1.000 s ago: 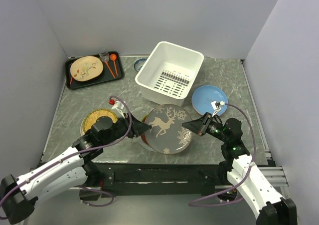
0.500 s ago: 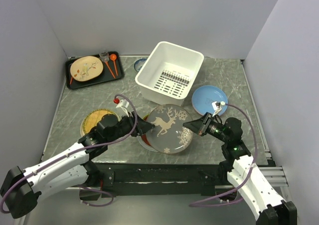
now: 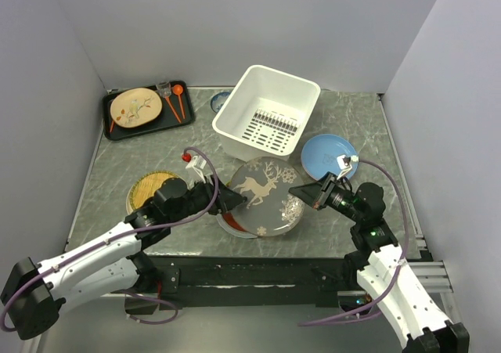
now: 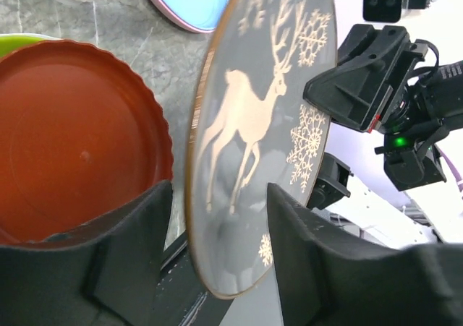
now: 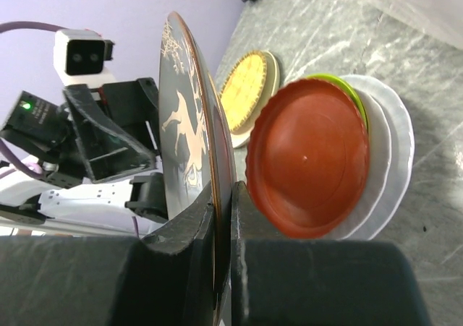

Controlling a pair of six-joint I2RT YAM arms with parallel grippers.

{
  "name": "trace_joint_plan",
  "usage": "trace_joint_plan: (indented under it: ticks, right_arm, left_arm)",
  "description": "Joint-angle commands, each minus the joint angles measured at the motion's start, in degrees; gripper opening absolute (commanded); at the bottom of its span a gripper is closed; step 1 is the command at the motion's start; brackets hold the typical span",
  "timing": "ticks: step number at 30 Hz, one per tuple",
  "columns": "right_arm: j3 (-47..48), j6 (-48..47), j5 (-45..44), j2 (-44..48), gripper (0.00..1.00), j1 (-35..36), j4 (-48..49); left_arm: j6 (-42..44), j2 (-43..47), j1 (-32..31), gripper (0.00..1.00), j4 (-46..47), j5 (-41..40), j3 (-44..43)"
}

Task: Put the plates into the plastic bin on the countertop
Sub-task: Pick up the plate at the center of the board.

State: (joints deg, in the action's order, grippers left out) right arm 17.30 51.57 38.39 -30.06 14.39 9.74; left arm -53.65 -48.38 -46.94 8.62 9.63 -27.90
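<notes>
Now the right tool (image 3: 303, 192) pinches the rim of the tilted reindeer plate (image 3: 262, 196) — left tool (image 3: 235, 201) stands wide astride its 9 o'clock edge — plastic bin (image 3: 235, 106) near at 12 o'clock on the worktop (image 3: 352, 118).

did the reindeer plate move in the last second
Yes. The reindeer plate has shifted up the overhead view toward the plastic bin, its far rim now nearly at the bin's near wall.

Black tray (image 3: 160, 123) holds a twig-patterned plate (image 3: 135, 107) and orange spoons (image 3: 178, 91)
</notes>
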Motion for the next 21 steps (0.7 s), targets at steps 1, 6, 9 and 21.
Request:
trace_joint_plan:
  ticks: [1,6,9,21]
  right_arm:
    - [4.94,3.8,-0.34,2.2,0.0,0.37,7.05]
    - [3.45,6.69,0.72,1.5,0.0,0.29,11.17]
    - [2.74,7.23,0.54,1.76,0.0,0.28,12.06]
    - [3.62,-0.85,-9.81,5.54,1.0,0.37,-3.75]
  left_arm:
    - [0.65,0.22,-0.26,0.52,1.83,0.04,-1.46]
    - [-0.4,-1.01,-0.17,0.26,7.01,3.28,-0.4]
    - [-0.93,-2.77,-0.17,0.08,9.3,6.09,-0.22]
    - [-1.64,0.91,-0.17,0.01,8.08,3.65,-0.75]
